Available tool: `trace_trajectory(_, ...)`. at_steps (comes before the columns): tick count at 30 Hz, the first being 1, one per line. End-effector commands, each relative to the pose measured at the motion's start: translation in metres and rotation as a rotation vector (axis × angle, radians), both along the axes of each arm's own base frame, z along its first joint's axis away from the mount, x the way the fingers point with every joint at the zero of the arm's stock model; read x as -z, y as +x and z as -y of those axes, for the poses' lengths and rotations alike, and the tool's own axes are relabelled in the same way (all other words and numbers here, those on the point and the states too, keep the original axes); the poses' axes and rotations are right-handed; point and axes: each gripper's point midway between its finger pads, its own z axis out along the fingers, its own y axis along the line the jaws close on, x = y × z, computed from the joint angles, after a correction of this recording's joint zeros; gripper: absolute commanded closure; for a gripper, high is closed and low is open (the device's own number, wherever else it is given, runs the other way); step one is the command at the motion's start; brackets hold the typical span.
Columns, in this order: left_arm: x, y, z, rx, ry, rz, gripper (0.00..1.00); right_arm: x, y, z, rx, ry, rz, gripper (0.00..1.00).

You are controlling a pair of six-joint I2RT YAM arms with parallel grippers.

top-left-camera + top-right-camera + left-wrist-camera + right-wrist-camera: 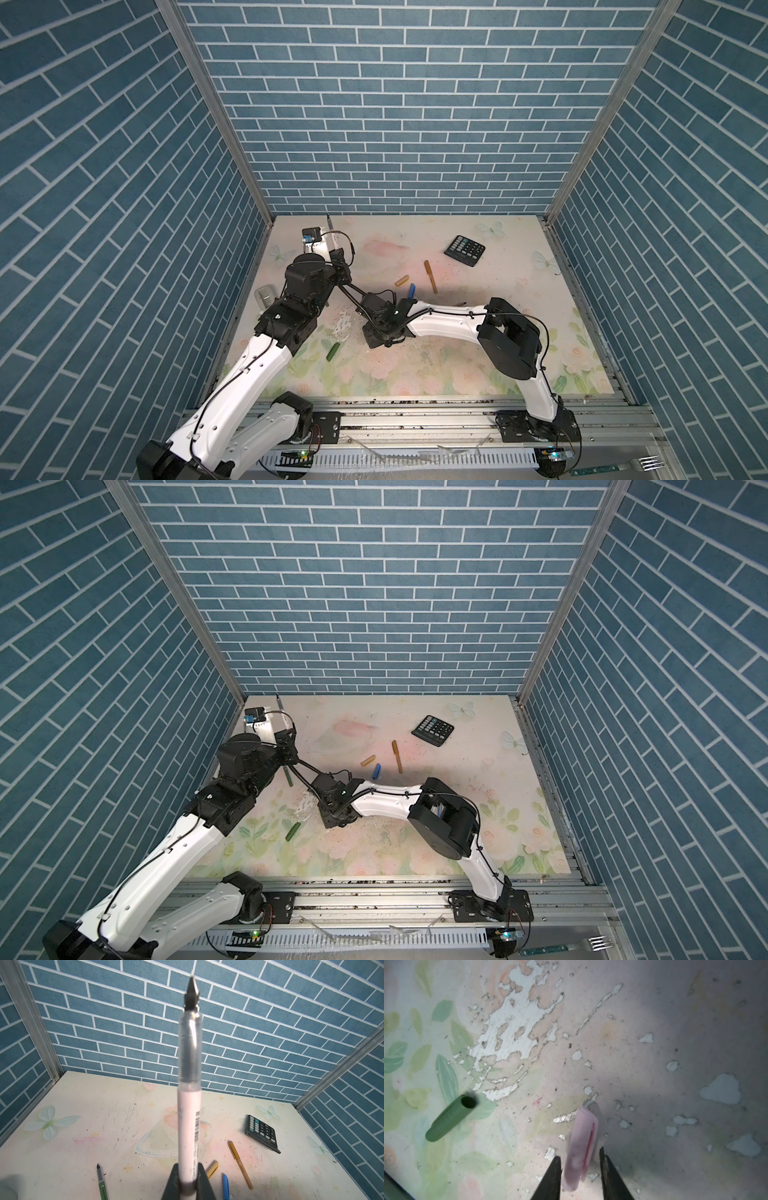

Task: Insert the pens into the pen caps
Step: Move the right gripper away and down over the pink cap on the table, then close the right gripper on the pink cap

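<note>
Two pincers. Left pincer [188,1185] clenched on white-pink pen [189,1109], tip pointing away from it. Right pincer [579,1153] released, jaws straddling pink cap [580,1138] lying on tabletop [654,1064]; green cap [450,1119] off to its side.

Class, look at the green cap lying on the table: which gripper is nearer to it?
Right. The right gripper hangs close by the green cap, straddling the pink cap. The left gripper is far off at the table's back left corner, holding a pen.
</note>
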Motion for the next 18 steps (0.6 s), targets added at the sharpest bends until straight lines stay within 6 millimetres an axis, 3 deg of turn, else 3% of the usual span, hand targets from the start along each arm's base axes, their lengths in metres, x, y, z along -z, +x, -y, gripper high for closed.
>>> trace_trajectory(1,-0.002,0.001,0.001,0.007,-0.018,0.018,1.0,0.005,0.007,0.008,0.042,-0.042,0.021,0.69)
trace_trajectory(18,-0.002,0.002,0.002,0.018,-0.024,0.015,1.0,0.016,0.006,0.0,0.021,-0.036,0.009,0.72)
